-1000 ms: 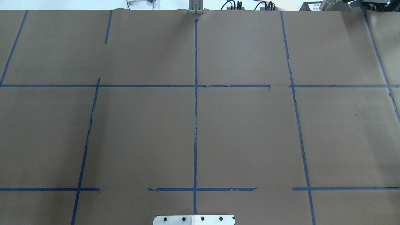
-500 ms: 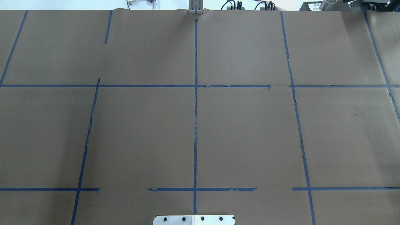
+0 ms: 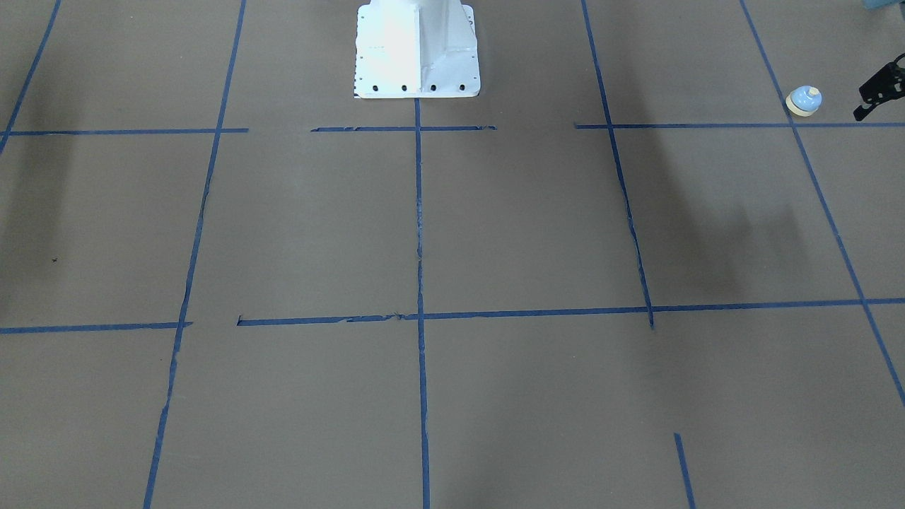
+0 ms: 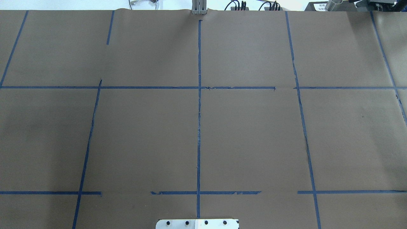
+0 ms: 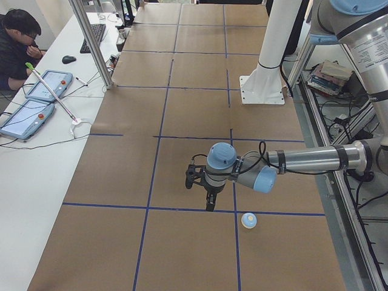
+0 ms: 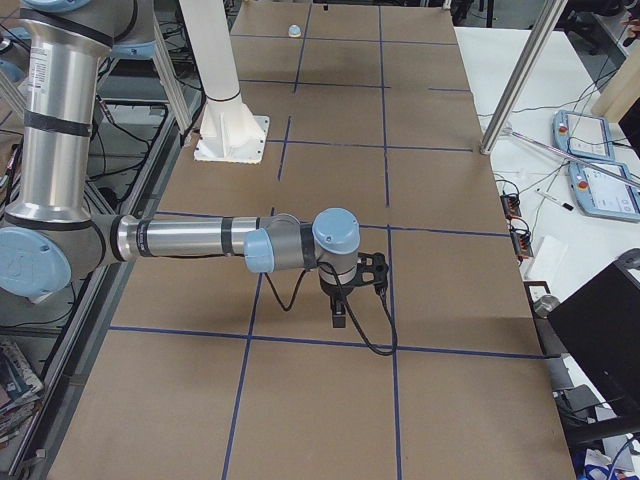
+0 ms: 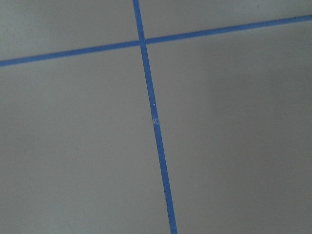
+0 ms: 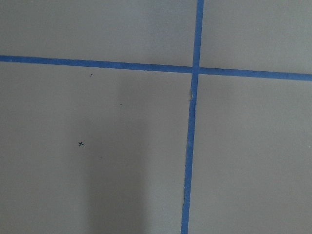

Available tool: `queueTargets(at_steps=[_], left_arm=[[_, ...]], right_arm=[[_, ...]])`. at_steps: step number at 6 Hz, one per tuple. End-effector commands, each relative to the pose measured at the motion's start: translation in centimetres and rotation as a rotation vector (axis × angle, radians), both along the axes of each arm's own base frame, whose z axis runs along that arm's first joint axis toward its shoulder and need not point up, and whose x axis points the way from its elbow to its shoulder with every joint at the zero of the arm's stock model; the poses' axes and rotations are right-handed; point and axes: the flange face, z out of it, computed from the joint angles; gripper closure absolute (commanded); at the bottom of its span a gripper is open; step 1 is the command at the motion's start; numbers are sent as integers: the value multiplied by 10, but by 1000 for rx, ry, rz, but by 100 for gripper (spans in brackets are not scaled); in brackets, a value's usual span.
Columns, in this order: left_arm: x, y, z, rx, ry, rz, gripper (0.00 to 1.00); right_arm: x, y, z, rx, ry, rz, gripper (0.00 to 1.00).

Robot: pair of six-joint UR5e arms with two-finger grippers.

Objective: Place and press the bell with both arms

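The bell [image 3: 804, 100], a small light-blue dome with a cream base and button, stands on the brown paper at the table's left end. It also shows in the exterior left view [image 5: 248, 220] and far off in the exterior right view [image 6: 294, 30]. My left gripper [image 5: 208, 203] hangs above the table a short way from the bell, pointing down. Only its edge shows in the front view [image 3: 879, 90], so I cannot tell if it is open. My right gripper [image 6: 340, 318] hangs over the table's right end, far from the bell; its state cannot be told. Both wrist views show only paper and tape.
The white pedestal [image 3: 417, 49] stands at the robot's side of the table. Blue tape lines [image 4: 199, 127] grid the paper. An aluminium post [image 5: 91, 42], tablets [image 5: 36, 103] and a seated operator [image 5: 18, 42] are along the far edge.
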Motion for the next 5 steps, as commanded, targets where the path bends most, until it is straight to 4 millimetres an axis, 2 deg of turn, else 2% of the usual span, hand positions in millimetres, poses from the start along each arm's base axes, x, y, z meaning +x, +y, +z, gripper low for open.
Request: queueTargets(at_steps=[1, 2, 5], left_arm=[[26, 35, 47, -73, -38, 98, 0], [37, 52, 79, -85, -44, 166, 0], [67, 70, 91, -98, -46, 303, 0]], right_arm=[[0, 1, 0, 1, 2, -1, 0], [1, 1, 0, 1, 2, 1, 0], [1, 6, 4, 7, 2, -3, 0]])
